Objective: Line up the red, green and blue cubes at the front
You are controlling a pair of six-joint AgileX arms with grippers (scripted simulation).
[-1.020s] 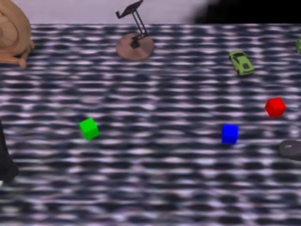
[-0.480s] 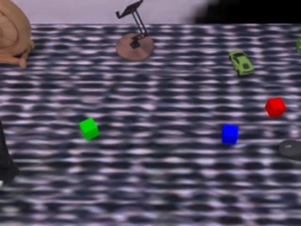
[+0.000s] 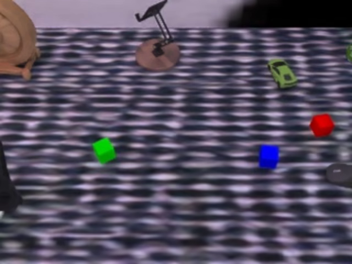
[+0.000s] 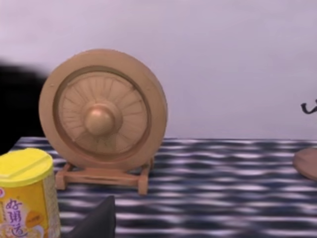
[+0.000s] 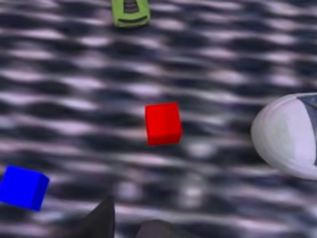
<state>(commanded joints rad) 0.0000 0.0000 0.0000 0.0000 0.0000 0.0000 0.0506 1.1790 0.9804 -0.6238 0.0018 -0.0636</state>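
As far as I can see, nothing has shifted since a second ago: all three cubes and the left arm sit exactly where they were.

Using the blue cube [image 3: 269,156] as the landmark: the red cube [image 3: 322,125] is off to its right and a bit farther back, apart from it, and the green cube [image 3: 104,150] is well away to its left at about the same depth. None of them touch. The lime-green toy car [image 3: 282,73] is well behind the blue cube, and the round wooden stand [image 3: 158,54] with its black bracket is farther back and to the left.

Hard-to-see stuff: the left arm [image 3: 6,184] is only a dark sliver at the left edge, far left of the blue cube, and the right arm [image 3: 340,174] is out of sight in the top view. Can't tell whether either pincer is apart or together; each wrist view only catches dark tips.

The left wrist view shows a wooden wheel [image 4: 103,115] on a stand and a yellow-lidded tub [image 4: 27,196], cut off, contents hidden. The right wrist view has a pale rounded object [image 5: 287,135] beside the red cube, cropped too.
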